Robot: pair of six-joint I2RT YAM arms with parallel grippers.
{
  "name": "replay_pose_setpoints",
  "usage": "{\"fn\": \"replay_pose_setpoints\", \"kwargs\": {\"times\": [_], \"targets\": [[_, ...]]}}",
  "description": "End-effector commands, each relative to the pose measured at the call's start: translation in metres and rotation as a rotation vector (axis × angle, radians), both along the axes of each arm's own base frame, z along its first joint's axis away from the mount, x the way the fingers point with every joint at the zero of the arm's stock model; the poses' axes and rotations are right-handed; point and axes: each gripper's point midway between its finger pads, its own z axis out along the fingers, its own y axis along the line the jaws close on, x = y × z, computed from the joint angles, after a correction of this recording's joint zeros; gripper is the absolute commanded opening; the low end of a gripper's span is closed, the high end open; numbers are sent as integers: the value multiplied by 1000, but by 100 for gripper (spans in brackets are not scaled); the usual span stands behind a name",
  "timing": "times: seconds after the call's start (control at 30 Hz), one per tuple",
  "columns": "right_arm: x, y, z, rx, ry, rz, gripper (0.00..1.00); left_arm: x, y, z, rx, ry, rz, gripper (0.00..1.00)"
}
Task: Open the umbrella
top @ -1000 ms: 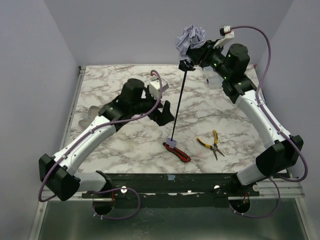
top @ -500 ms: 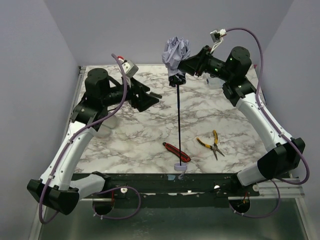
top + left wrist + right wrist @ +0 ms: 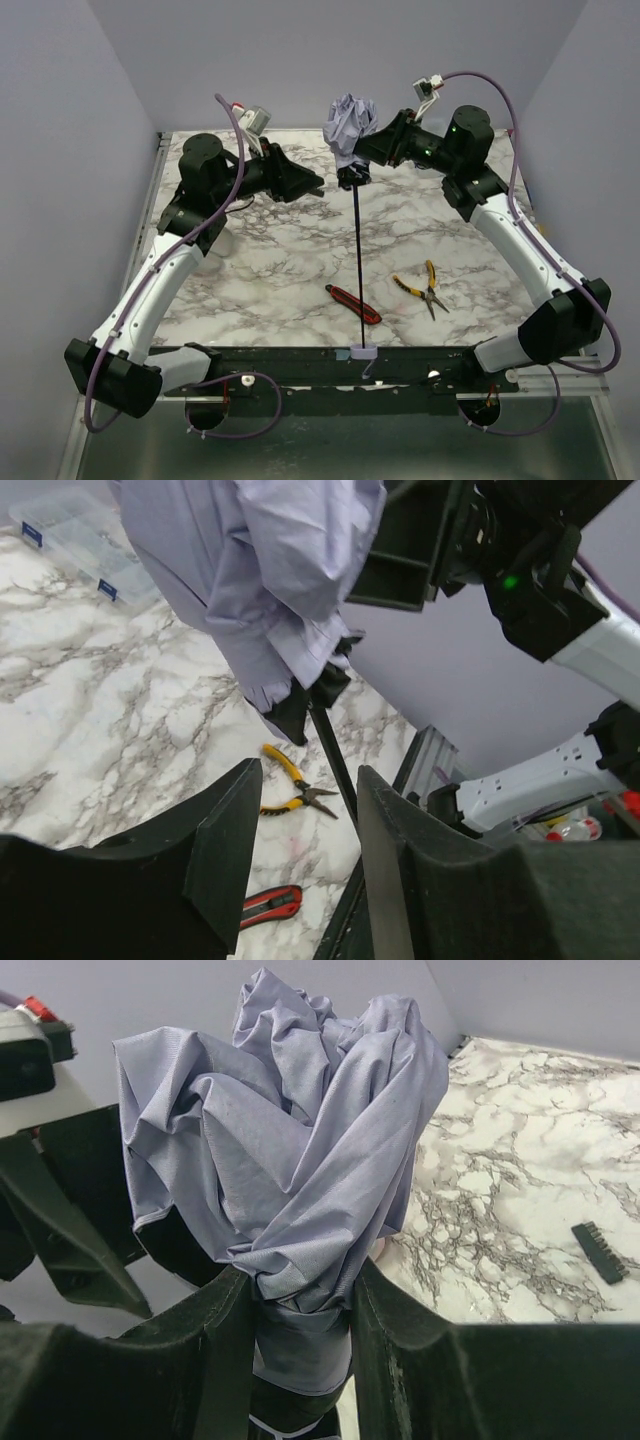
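Two fingers of the right gripper [image 3: 300, 1282] pinch the bunched canopy of the umbrella [image 3: 290, 1130] near its lower end. The pale lavender fabric bulges out above and ahead of them and fills most of the right wrist view, so the ribs and the top of the shaft are hidden there.

From above, the thin black shaft [image 3: 358, 260] hangs nearly upright from below that gripper. It ends at the stubby lavender handle [image 3: 363, 352], which sits at the near edge of the marble table [image 3: 250, 270]. Whether the handle touches anything cannot be told.

The left gripper [image 3: 308, 775] is level with the crumpled canopy and points at it from the side, its fingers [image 3: 225, 850] parted with nothing between them. Just beyond its fingertips are the fabric's lower hem, a black fold of lining and the upper shaft, which then slips out of sight behind one finger. No contact between this gripper and the umbrella is visible.

Further below its tips lie yellow-handled pliers [image 3: 295, 790] and a red utility knife [image 3: 268, 905], the knife half covered by a finger. A clear plastic box [image 3: 75, 545] is cut off at the upper left corner of that view, and from above it is lost behind the right arm. Beside the right gripper a small black toothed piece [image 3: 600, 1252] lies on the marble, too small to name.
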Motion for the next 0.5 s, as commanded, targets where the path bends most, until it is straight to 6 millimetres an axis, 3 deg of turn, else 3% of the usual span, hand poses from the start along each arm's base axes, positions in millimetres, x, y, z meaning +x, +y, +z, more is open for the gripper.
{"fn": "replay_pose_setpoints", "kwargs": {"times": [0.0, 0.13, 0.47], "targets": [[-16, -6, 19, -9, -85, -32, 0, 15, -7, 20, -91, 39, 29, 43], [-22, -4, 16, -17, -90, -22, 0, 17, -18, 9, -87, 81, 19, 43], [-29, 2, 3, -56, -93, -4, 0, 14, -32, 11, -94, 81, -23, 42]]}}
